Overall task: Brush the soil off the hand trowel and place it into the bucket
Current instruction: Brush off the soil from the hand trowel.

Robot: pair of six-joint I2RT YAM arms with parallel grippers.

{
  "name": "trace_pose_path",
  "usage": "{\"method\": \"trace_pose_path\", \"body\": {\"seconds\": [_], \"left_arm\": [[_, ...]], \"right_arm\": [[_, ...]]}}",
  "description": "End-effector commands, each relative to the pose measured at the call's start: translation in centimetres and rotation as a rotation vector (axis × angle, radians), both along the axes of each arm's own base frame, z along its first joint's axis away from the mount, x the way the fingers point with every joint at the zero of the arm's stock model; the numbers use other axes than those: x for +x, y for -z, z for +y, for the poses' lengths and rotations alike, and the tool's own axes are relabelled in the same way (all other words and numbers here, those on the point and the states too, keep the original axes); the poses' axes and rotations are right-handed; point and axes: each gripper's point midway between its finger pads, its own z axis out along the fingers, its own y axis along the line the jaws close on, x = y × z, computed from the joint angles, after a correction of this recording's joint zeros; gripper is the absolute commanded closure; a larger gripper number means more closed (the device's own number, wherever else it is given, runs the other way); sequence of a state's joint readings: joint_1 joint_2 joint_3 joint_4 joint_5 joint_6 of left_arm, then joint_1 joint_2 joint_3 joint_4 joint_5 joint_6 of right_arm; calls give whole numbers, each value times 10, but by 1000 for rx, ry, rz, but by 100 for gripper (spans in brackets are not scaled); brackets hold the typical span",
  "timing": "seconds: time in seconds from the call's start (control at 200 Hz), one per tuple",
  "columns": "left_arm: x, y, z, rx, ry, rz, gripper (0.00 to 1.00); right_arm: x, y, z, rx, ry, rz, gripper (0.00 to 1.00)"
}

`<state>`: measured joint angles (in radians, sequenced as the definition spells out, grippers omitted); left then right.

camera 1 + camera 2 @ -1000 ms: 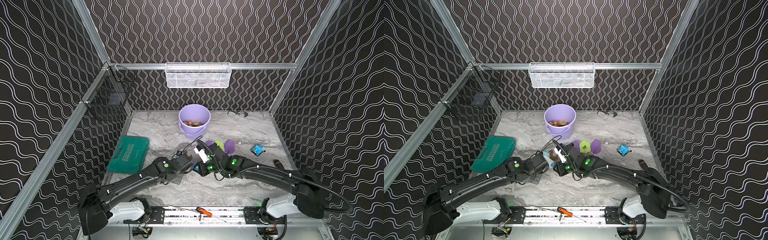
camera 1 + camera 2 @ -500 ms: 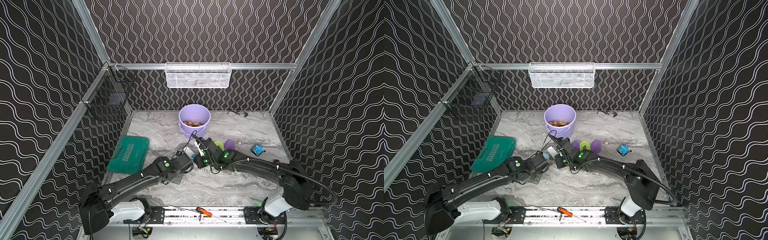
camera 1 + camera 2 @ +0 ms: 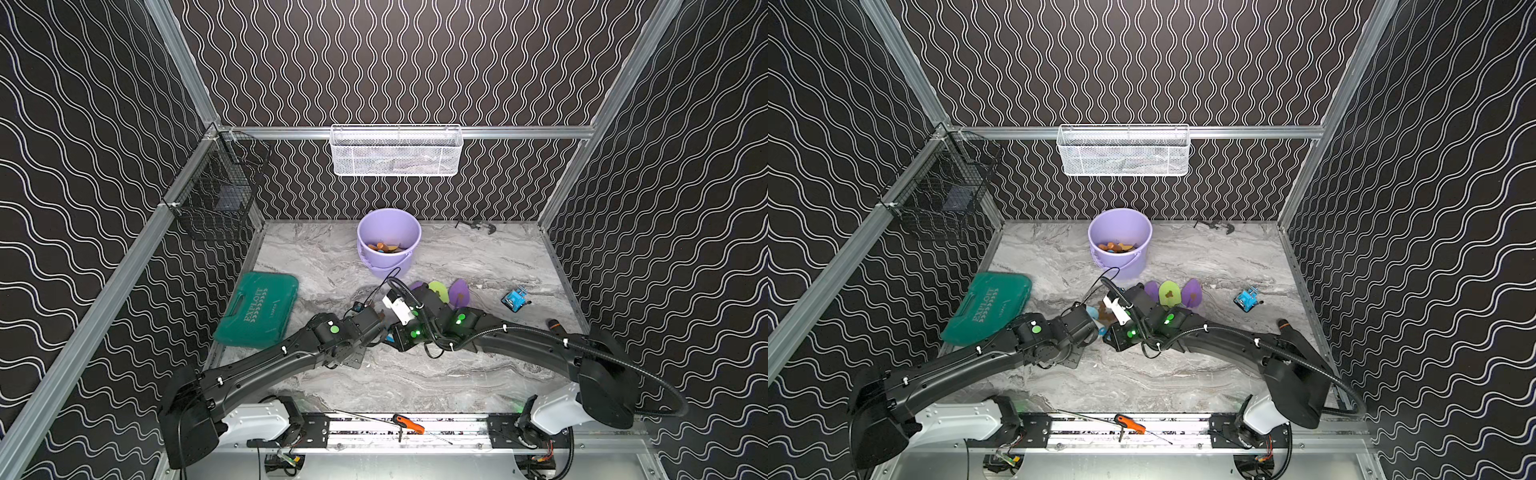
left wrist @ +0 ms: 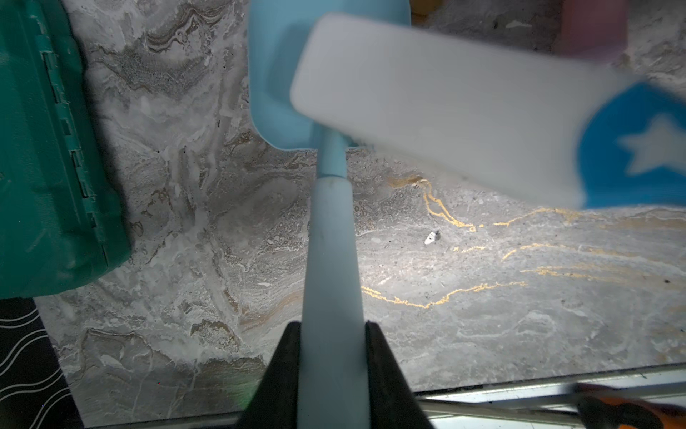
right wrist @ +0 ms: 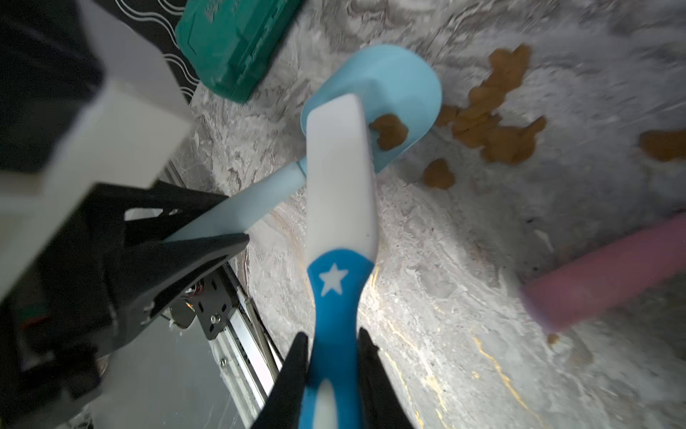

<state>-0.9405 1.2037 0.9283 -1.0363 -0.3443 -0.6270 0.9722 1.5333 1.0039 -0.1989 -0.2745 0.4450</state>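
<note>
hand trowel [image 5: 371, 85]: pale sky blue, blade and handle alike.
brush [image 5: 339, 193]: white head, mid-blue handle, white star.
soil [image 5: 490, 122]: ochre-brown clumps.
bucket [image 3: 388, 232], far centre: lilac.
worktop [image 4: 482, 315]: grey marble veining, thin gold streaks.
tool case [image 3: 259, 307], left: teal green.
walls [image 3: 415, 62]: black, white wavy lines.
hanging basket [image 3: 395, 151], far: white mesh.
Right of centre: purple trowel blade [image 3: 1190, 286], lime-green trowel blade [image 3: 1165, 286].

In the left wrist view the blurred brush [image 4: 427, 104] hides part of the trowel [image 4: 330, 260], its blade cropped.
</note>
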Motion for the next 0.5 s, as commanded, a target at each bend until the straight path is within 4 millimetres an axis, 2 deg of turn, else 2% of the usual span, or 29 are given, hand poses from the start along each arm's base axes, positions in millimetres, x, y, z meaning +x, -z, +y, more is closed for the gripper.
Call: {"method": "trace_pose_path", "body": {"seconds": [0.0, 0.08, 0.205, 0.315, 0.405, 0.49], "left_arm": [[3, -2, -1, -5, -5, -19, 100], [4, -2, 0, -2, -9, -19, 100], [3, -1, -1, -1, -6, -13, 100], [3, 1, -1, 8, -6, -6, 100], [3, 2, -2, 10, -4, -3, 100], [3, 3, -2, 10, -3, -1, 100]], "right_arm": [[17, 10, -3, -49, 53, -38, 100], [41, 17, -14, -130, 125, -91, 100], [61, 8, -13, -113, 147, -124, 100], [64, -7, -4, -58, 127, -125, 100], [58, -21, 2, -5, 99, -114, 100], [51, -25, 3, 32, 88, -97, 100]]}}
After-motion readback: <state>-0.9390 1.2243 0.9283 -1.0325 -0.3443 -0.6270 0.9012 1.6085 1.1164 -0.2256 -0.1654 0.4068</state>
